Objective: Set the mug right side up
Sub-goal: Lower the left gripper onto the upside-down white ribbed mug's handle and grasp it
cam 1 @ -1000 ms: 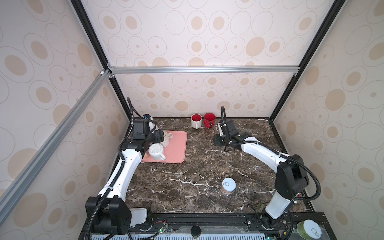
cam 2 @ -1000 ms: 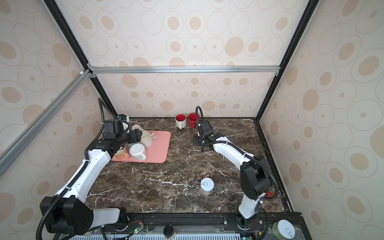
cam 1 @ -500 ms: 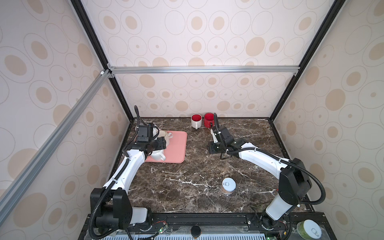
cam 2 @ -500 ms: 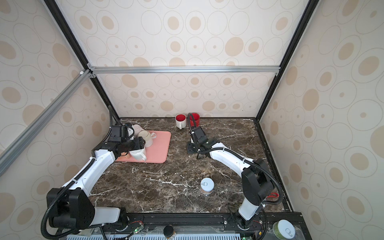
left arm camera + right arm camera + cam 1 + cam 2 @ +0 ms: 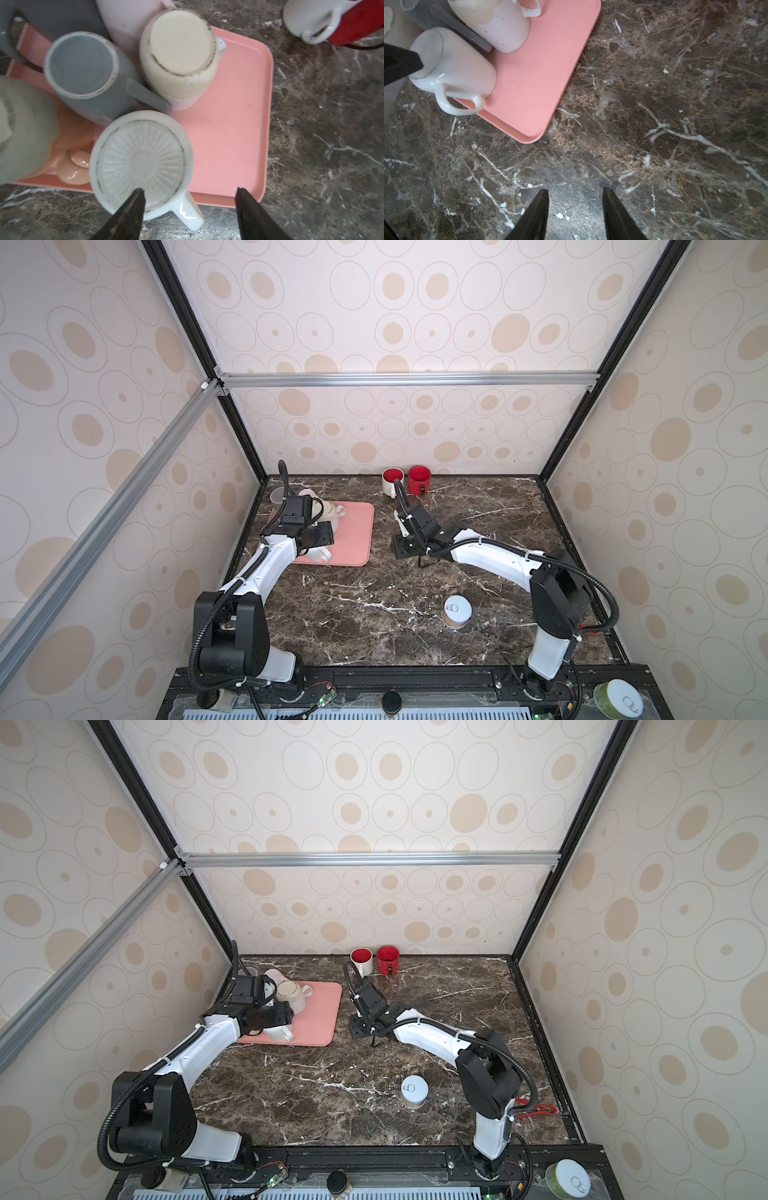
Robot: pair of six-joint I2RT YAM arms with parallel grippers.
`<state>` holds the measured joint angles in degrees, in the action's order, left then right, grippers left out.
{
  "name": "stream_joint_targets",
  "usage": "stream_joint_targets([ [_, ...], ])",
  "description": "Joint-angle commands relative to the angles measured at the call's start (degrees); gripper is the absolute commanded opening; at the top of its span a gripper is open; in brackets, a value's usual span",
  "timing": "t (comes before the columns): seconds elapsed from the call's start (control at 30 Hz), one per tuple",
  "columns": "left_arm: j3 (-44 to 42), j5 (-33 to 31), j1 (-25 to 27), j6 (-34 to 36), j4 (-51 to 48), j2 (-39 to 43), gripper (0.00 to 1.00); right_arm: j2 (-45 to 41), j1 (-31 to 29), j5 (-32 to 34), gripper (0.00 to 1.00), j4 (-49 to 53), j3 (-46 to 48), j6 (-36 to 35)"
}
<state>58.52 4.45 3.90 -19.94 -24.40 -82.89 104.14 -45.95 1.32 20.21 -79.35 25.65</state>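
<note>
Nearest the front, a can point(image 5: 457, 609) stood alone on the marble table point(image 5: 374, 635), well apart from everything else.

Farther in, the right gripper point(image 5: 575, 189) hung over bare marble just beside the near corner of the pink tray point(image 5: 533, 79). Its jaws stood partly apart with nothing between them.

The white mug point(image 5: 141, 162) sat upside down at the tray's near edge, ribbed base up. Its handle stuck out past the edge over the marble. The left gripper point(image 5: 189, 188) hovered above it with its jaws spread wide and gripping nothing. One finger point(image 5: 133, 207) lay over the rim of the mug's base, though whether it touched could not be told. The other finger was out over the tray beside the handle.

Behind the white mug, more mugs crowded the tray, all bottom up: a grey mug point(image 5: 83, 66) just beside it, and a cream mug point(image 5: 180, 45) next to that. A pink mug point(image 5: 124, 16) stood behind those two.

By the back wall, off the tray, a red-lined mug point(image 5: 392, 483) and a red mug point(image 5: 419, 480) stood upright side by side.
</note>
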Motion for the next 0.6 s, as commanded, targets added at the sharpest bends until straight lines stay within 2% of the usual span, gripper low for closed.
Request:
stream_joint_targets([
  [0.0,-1.1,-7.9,-0.6,-5.5,-1.1,2.5,0.75,0.7,-2.1,2.0,0.46,0.2,-1.9,1.1],
  [0.1,-1.6,-6.6,-0.7,-7.7,-3.0,4.0,0.75,1.7,-3.3,1.8,0.46,-1.8,-1.8,1.9],
  [0.13,-1.4,-7.3,-0.5,-7.9,-4.4,4.5,0.72,2.2,-3.4,1.0,0.46,-3.0,-1.8,2.3],
  [0.2,-1.4,-13.6,1.8,-7.7,-6.8,6.5,0.65,3.1,-3.5,0.1,0.46,-5.4,-1.5,2.9],
  [0.3,-4.0,-18.3,4.7,-10.0,-7.3,10.6,0.63,3.4,-3.5,-0.7,0.45,-9.3,-0.6,2.5],
  [0.43,-6.0,-18.3,9.5,-15.4,-7.8,11.7,0.64,2.9,-3.5,-0.8,0.45,-9.5,-1.1,-0.9],
  [0.5,-8.0,-14.5,10.0,-17.5,-6.3,11.7,0.64,2.1,-3.5,-0.8,0.45,-8.9,-0.9,-2.9],
  [0.57,-9.0,-13.6,9.9,-18.6,-5.7,11.1,0.61,1.0,-3.5,-0.9,0.45,-8.3,0.1,-4.5],
])
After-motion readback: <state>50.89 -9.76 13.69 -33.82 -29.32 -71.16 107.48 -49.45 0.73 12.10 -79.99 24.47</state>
